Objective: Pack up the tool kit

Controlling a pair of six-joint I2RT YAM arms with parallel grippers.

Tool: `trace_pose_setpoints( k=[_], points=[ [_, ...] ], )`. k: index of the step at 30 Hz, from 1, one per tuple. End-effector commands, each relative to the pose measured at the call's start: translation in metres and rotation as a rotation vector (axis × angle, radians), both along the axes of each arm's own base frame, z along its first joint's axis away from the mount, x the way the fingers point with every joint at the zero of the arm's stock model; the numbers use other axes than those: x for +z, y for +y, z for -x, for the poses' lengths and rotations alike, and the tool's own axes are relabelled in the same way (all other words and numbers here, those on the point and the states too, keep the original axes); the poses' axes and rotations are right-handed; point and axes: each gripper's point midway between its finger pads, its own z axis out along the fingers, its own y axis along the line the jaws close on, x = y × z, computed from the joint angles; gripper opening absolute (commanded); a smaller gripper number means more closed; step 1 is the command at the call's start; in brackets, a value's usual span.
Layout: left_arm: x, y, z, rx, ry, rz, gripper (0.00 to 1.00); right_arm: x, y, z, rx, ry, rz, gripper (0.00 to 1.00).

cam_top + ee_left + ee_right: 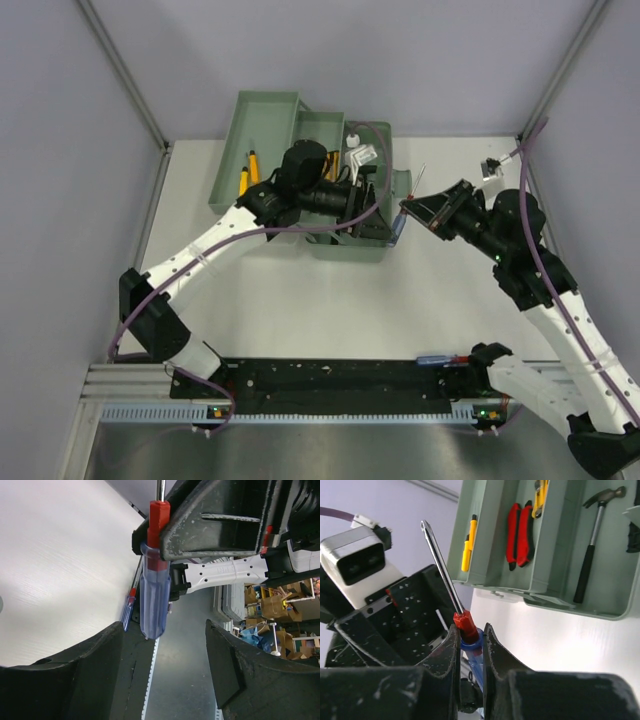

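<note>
Nearest, rail (330, 375): one loose screwdriver (440, 357), blue-handled, lying on it by the right arm's base.
Grippers: two.
Right gripper (471, 630): pressed on the held screwdriver (439, 562), the second blue one, pinching its handle; the shaft sticks out free, over the table (330, 300) just beside the toolbox.
Left gripper (164, 627): fingers spread, gripping nothing, facing that handle.
Toolbox (262, 100): one, open, on the far half of the table.
Body (615, 570): one hammer (590, 550).
Middle tray (540, 555): two pliers, red pliers (518, 534) and yellow pliers (540, 497).
Outer tray (487, 530): one yellow screwdriver (467, 547).
</note>
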Motion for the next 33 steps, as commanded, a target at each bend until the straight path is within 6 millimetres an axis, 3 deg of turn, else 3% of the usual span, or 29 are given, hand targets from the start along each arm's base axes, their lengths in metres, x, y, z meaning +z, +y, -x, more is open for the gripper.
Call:
trace_pose_setpoints(
  k=[1, 3, 6, 13, 14, 15, 19, 21, 26, 33],
  points=[
    [0.001, -0.012, 0.0, -0.015, -0.04, 0.028, 0.69, 0.037, 0.011, 0.004, 0.067, -0.108, -0.109, 0.0],
    [-0.001, -0.014, 0.0, -0.013, -0.034, 0.024, 0.67, 0.038, 0.012, 0.004, 0.072, -0.109, -0.124, 0.0],
    [-0.001, -0.016, -0.001, -0.012, -0.033, 0.024, 0.56, 0.038, 0.014, 0.004, 0.079, -0.106, -0.14, 0.0],
    [0.0, -0.015, -0.003, -0.002, -0.047, 0.02, 0.02, 0.024, 0.015, 0.0, 0.07, -0.069, -0.142, 0.0],
    [0.001, -0.014, -0.003, 0.001, -0.055, 0.017, 0.0, 0.021, 0.014, -0.001, 0.061, -0.062, -0.138, 0.0],
    [0.002, -0.013, -0.004, 0.007, -0.067, 0.012, 0.0, 0.02, 0.013, -0.001, 0.055, -0.057, -0.132, 0.03],
    [-0.001, -0.004, -0.016, 0.093, -0.131, -0.055, 0.0, 0.012, 0.007, -0.003, 0.022, -0.043, -0.096, 0.49],
    [-0.003, 0.003, -0.027, 0.156, -0.165, -0.105, 0.0, 0.01, 0.0, -0.004, -0.016, -0.044, -0.078, 0.62],
    [-0.011, 0.036, -0.065, 0.342, -0.246, -0.263, 0.0, -0.001, -0.018, -0.006, -0.116, 0.001, -0.027, 0.64],
    [-0.004, 0.124, -0.133, 0.657, -0.317, -0.457, 0.0, -0.022, -0.017, -0.004, -0.114, 0.067, -0.009, 0.62]
  ],
)
